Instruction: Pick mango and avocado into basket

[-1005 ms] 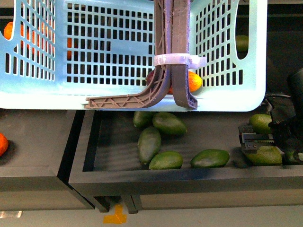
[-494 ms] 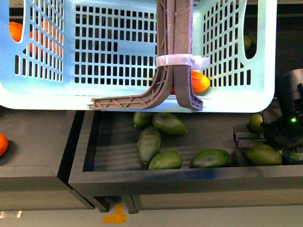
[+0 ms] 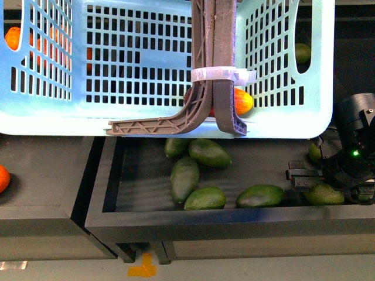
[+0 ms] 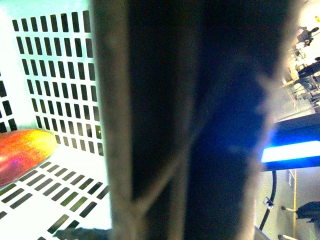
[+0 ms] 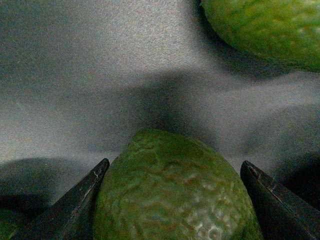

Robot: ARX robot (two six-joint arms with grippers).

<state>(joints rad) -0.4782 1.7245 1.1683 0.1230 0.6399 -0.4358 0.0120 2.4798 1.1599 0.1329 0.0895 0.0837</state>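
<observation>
The light teal basket hangs high in the front view by its brown handles, which are bound with a white zip tie. The red-orange mango lies inside it and shows in the left wrist view as well. A blurred brown handle fills that view, and my left gripper is shut on it, its fingers hidden. Down in the dark bin, my right gripper stands open around a green avocado. In the right wrist view the avocado sits between the spread fingers of the gripper.
Several more avocados lie in the dark bin, one of them close by. An orange sits in the bin to the left. More oranges show behind the basket's slots.
My right gripper has dropped lower into the bin and now straddles the avocado at the right. The basket swung slightly right, then back left.
</observation>
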